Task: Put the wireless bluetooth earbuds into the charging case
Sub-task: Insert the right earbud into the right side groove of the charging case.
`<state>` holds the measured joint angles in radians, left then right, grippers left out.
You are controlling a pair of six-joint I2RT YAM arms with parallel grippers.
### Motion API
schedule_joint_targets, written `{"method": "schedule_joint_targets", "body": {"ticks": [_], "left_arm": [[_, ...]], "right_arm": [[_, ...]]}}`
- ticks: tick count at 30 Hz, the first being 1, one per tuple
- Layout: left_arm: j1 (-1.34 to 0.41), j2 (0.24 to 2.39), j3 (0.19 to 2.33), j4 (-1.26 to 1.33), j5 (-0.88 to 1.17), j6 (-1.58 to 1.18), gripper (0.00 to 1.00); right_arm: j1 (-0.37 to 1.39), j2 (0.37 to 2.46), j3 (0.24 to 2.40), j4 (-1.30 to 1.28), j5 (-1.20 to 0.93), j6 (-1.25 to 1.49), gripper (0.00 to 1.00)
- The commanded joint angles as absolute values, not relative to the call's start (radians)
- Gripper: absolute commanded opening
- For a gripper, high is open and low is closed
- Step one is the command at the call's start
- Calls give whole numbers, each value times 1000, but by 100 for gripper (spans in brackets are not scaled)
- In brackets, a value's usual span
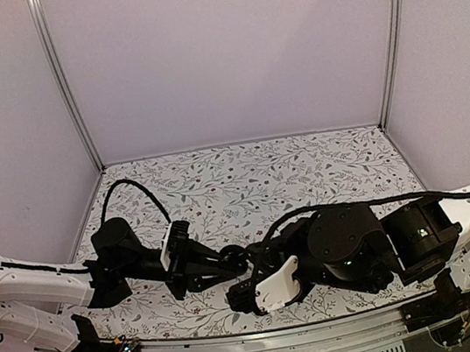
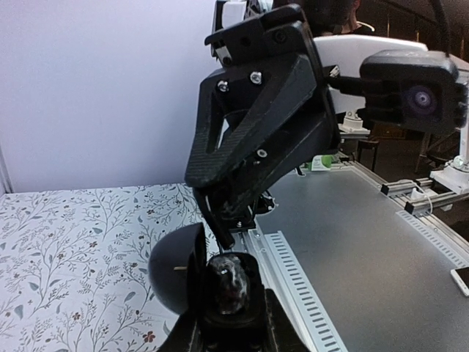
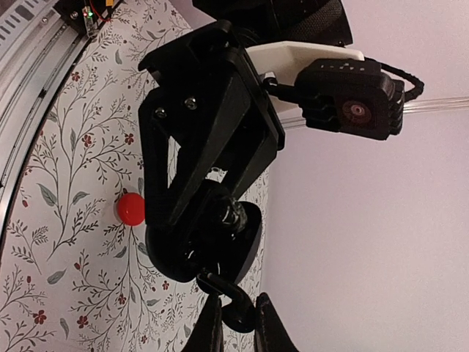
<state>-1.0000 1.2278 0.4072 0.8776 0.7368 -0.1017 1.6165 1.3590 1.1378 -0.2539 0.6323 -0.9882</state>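
Observation:
My left gripper (image 2: 229, 326) is shut on the black charging case (image 2: 231, 286), held open off the table with its round lid (image 2: 172, 271) swung to the left. My right gripper (image 3: 238, 328) is shut on a black earbud (image 3: 240, 312). That earbud's stem (image 2: 222, 233) points down at the rim of the case's cavity, touching or nearly so. The two grippers meet at the table's front centre, left gripper (image 1: 233, 261) and right gripper (image 1: 245, 291). A red ball-like thing lies loose on the floral mat beside the left fingers. Something glossy fills the cavity; I cannot tell what.
The floral mat (image 1: 261, 172) covers the table inside pale walls. A slotted aluminium rail (image 2: 293, 286) runs along the near edge, with a grey bench (image 2: 366, 242) beyond it. Both arm bodies crowd the front centre.

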Motion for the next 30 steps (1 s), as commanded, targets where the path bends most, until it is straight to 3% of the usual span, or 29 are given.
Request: {"method": "schedule_joint_targets", "body": {"ticks": [1, 30], "left_arm": [[-985, 1226, 428, 896, 738, -127, 0], [-976, 1267, 472, 873, 743, -189, 1]], "right_arm": [[1622, 1374, 1159, -217, 658, -1004, 7], [1606, 1426, 1176, -147, 690, -1010, 7]]}}
